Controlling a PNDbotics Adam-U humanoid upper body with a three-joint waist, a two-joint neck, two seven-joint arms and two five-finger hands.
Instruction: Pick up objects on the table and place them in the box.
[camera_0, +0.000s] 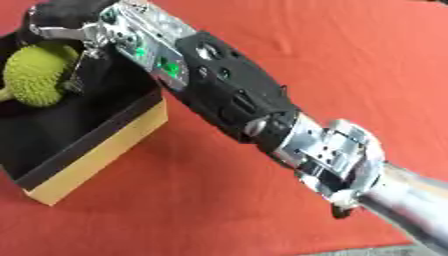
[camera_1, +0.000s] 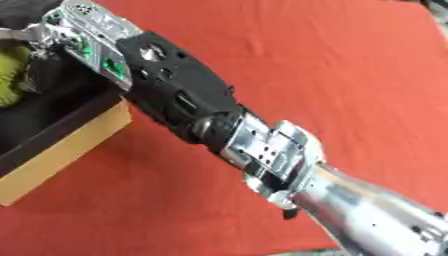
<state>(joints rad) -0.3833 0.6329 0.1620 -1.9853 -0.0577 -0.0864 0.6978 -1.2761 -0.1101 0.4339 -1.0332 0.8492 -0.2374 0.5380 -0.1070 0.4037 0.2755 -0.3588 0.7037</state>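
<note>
Sitting at the far left, a box (camera_0: 96, 150) with black inner walls and a tan outer side rests on the table (camera_0: 350, 60), which is covered in red cloth. Inside it, against the left part of the box, lies a yellow-green spiky fruit (camera_0: 35, 75), rounded and knobbly, partly cut off by the view's edge. Just to the right of the fruit, over the box's upper corner, the right robot hand (camera_0: 66, 32) hangs at the end of its arm; silver finger parts reach down beside the fruit and seem to touch its right flank, but whether they are curled round it or spread free cannot be told, since the wrist hides most of them. From there the right arm (camera_0: 236, 95) runs diagonally across the red cloth toward the lower right: first a silver wrist block with green lights, then a black forearm, then a silver joint and a silver tube leaving at the lower right corner.
</note>
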